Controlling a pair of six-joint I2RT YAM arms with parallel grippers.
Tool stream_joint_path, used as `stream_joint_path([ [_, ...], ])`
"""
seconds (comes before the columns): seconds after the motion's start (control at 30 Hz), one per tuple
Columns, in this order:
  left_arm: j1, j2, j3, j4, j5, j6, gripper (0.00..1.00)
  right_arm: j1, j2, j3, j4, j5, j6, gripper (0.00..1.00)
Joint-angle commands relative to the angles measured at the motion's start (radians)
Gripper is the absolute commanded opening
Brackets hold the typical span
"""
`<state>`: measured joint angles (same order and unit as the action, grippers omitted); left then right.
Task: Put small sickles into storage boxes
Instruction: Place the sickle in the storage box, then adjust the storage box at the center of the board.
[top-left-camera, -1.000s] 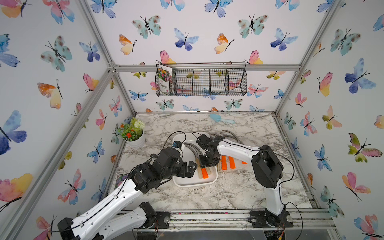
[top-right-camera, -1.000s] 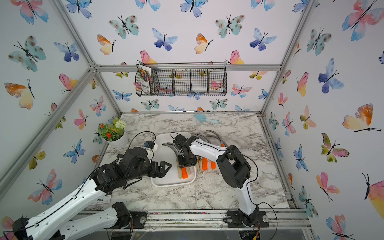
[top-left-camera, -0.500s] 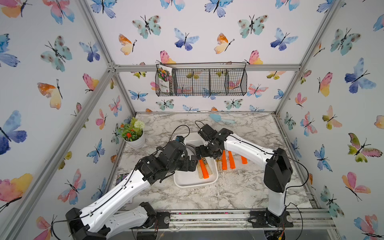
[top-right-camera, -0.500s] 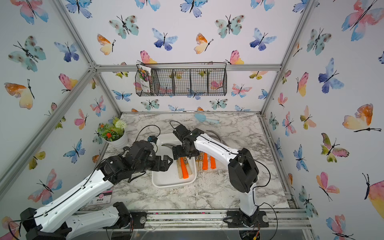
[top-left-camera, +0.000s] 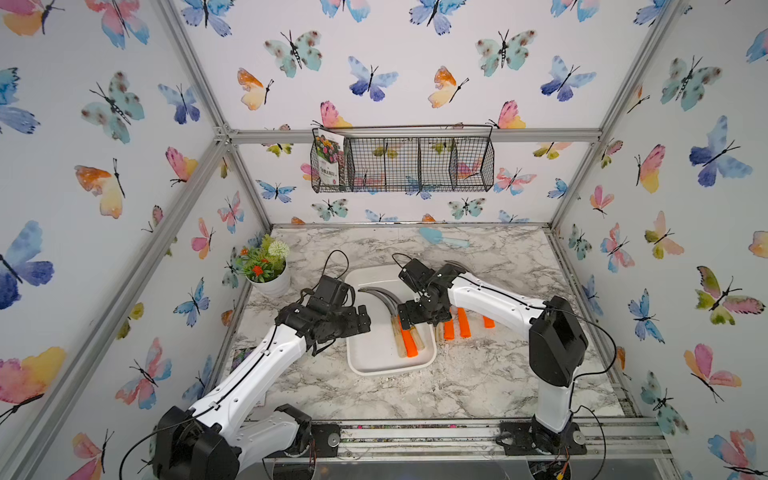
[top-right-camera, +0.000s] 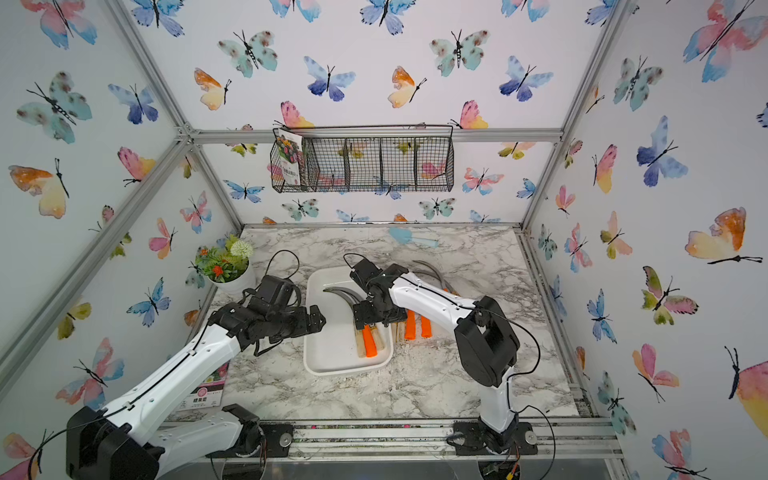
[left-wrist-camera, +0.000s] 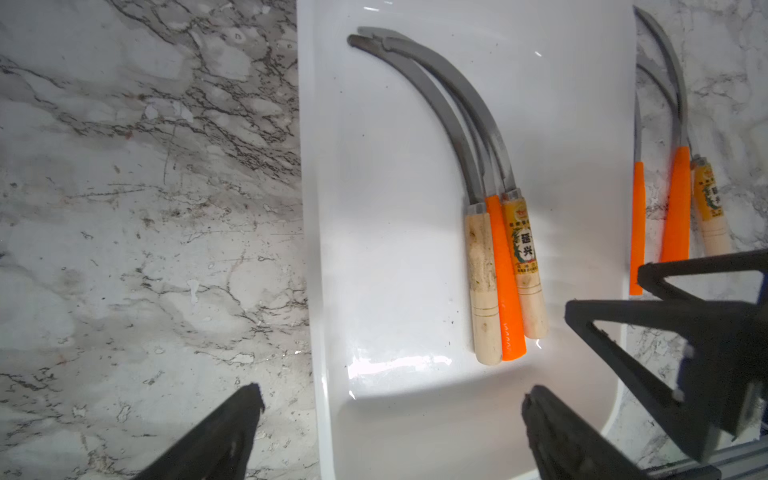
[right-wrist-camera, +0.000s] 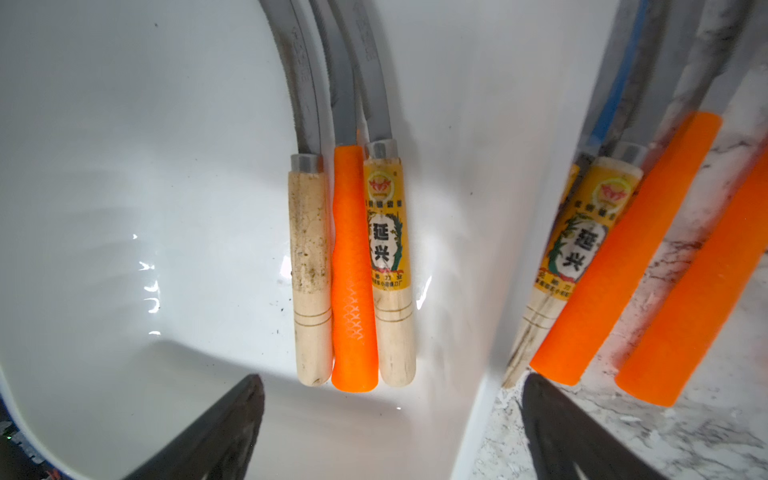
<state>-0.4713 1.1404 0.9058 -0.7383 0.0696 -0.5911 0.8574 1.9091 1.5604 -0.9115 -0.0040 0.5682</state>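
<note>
Right end effector (right-wrist-camera: 392, 380), narrower a second ago, gapes wide over three sickles (right-wrist-camera: 355, 270) in the tray (right-wrist-camera: 124, 166).

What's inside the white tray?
In the white tray lie a plain wooden-handled sickle, an orange-handled sickle and a labelled sickle, side by side. Their blades overlap, so the orange one's blade is partly hidden.

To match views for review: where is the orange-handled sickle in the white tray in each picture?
In a top view: orange-handled, grey-bladed sickle, near end of white shallow tray.
In a top view: same spot.
Left wrist: just off-centre.
Right wrist: mid-frame.
Shared landmark: pale wooden handles flanking it.
</note>
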Motion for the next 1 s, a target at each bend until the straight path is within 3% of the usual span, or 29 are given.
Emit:
stream_joint_path([
  [0.0,0.032,0.070,0.003,0.038,0.033,0.007,0.98,-0.009,-0.004,-0.005,-0.023,0.029,0.009,0.98],
  [0.5,0.184,0.407,0.137,0.113,0.097,0.142,0.98,-0.036,0.111,0.051,0.040,-0.050,-0.037,0.98],
  [0.97,0.261,0.631,0.338,0.140,0.145,0.187,0.98,-0.045,0.311,0.335,0.029,-0.102,-0.080,0.98],
])
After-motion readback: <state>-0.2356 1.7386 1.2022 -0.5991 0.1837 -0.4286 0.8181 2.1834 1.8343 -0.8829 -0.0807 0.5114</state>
